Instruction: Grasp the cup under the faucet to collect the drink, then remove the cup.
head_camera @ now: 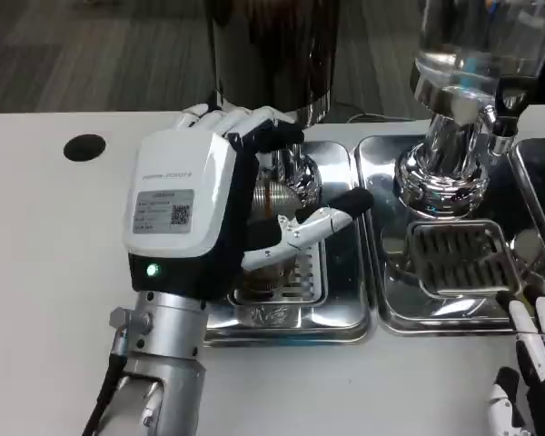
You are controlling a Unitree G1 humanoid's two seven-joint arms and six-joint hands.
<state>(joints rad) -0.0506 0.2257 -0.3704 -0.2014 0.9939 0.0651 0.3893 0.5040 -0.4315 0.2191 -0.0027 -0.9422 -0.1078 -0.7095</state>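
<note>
On the white table (36,272), the steel drip tray (341,322) under the dark dispenser (272,50) holds the cup (272,204), the left hand (213,204) at the tap above it; the right hand (531,363) rests nearby, fingers loosely apart.

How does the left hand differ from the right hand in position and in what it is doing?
The left hand is raised over the left drip tray with its fingers at the tap above a clear cup; the right hand lies low at the picture's corner beside the right drip tray, holding nothing. The left hand shows its white back; the right hand shows fingers alone. Both have white and black fingers.
</note>
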